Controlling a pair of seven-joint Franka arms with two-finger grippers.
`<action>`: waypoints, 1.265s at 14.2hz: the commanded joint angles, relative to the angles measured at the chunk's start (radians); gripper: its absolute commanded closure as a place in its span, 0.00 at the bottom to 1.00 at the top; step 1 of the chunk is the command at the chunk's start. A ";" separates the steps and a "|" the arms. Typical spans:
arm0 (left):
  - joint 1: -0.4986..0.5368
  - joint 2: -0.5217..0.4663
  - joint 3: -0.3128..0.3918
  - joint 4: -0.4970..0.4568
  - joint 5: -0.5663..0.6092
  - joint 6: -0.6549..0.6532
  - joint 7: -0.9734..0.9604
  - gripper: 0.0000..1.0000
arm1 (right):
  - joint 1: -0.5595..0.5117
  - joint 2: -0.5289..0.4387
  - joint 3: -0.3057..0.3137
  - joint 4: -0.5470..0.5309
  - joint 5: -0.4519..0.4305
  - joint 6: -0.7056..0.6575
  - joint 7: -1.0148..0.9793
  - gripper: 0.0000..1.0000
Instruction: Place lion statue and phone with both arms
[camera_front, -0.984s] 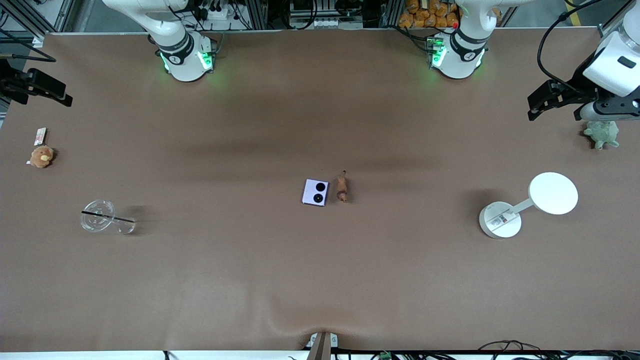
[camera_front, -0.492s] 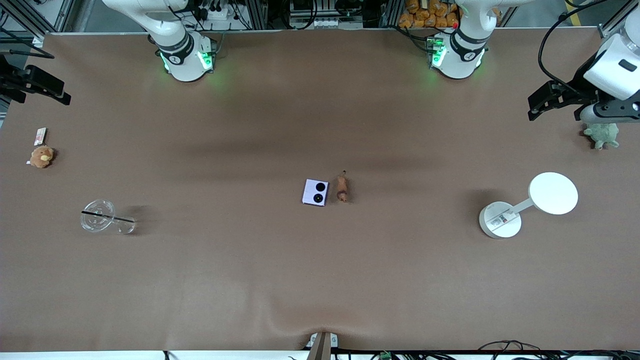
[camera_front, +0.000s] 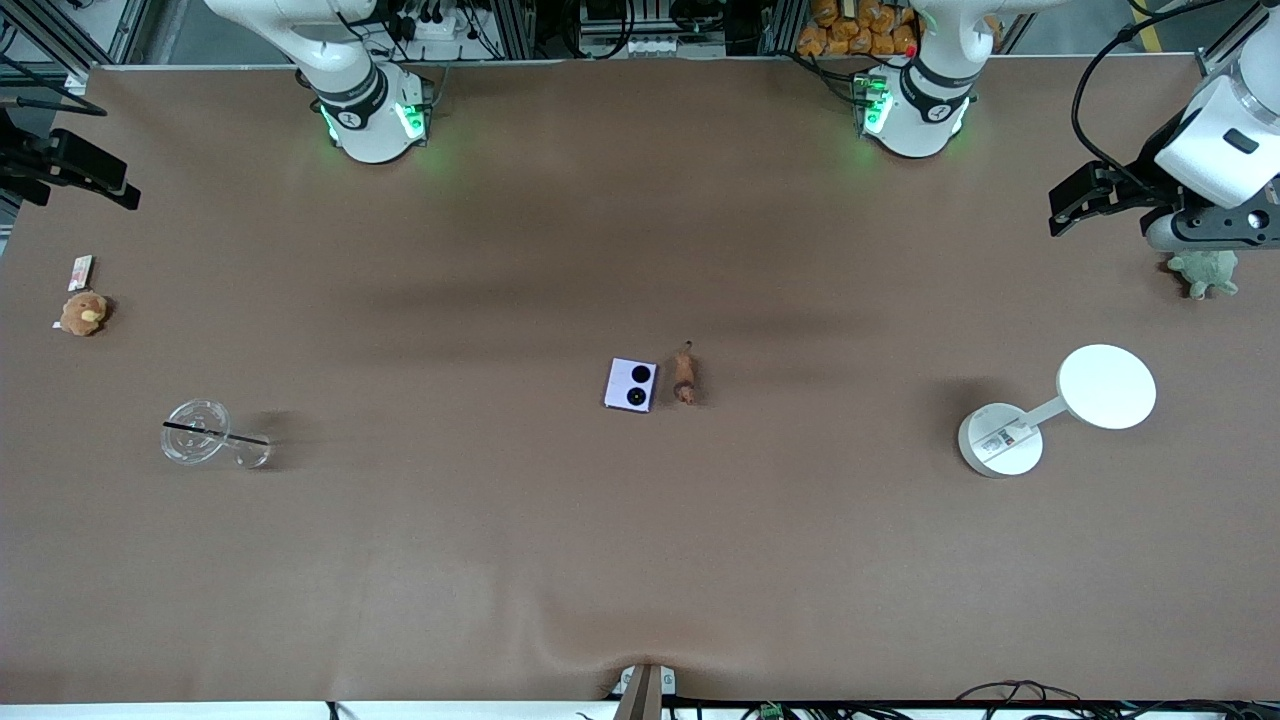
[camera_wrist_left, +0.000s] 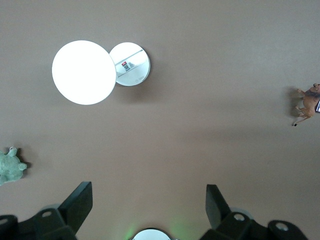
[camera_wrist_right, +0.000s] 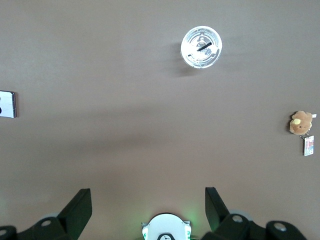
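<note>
The phone (camera_front: 631, 385) and the lion (camera_front: 685, 375) lie just beside each other in the middle of the bench, apart by a thin gap, the lion toward the left arm's end. The phone lies flat with its two black camera circles on the edge next to the lion. The lion lies on its side, tail pointing to the robots' edge. Neither is held, and both sit about midway between the two bases, so each arm could likely reach one; the set-down looks done, or nothing has begun.

The left gripper (camera_wrist_left: 149, 197) hangs high over the corner at the left arm's end on the robots' edge, above the turtle (camera_front: 1204, 272). Its jaws stand spread wide with nothing between them. The left wrist camera takes in the lamp (camera_wrist_left: 100, 71), the turtle at one border and the lion at another, so this arm is pulled well back from the work.

The right gripper (camera_wrist_right: 148, 197) is over the bench edge at the right arm's end, near the robots' edge. Its fingers are likewise parted and empty. Its camera shows the cup (camera_wrist_right: 201, 47), the plush (camera_wrist_right: 299, 122) with the card (camera_wrist_right: 308, 145) just beside it, and a sliver of the phone at the border.

The cup, lamp, plush, card and turtle all sit near the two ends of the bench, well apart from the pair in the middle, so they would not hinder a reach.
</note>
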 joint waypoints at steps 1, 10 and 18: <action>-0.006 0.018 -0.010 0.038 -0.003 -0.024 0.022 0.00 | 0.025 -0.009 0.005 -0.003 -0.009 -0.001 0.007 0.00; -0.089 0.180 -0.108 0.052 -0.018 0.099 -0.160 0.00 | 0.016 -0.009 -0.004 -0.002 -0.015 -0.013 -0.002 0.00; -0.349 0.435 -0.118 0.088 -0.001 0.402 -0.638 0.00 | 0.012 -0.003 -0.004 -0.003 -0.009 -0.041 -0.002 0.00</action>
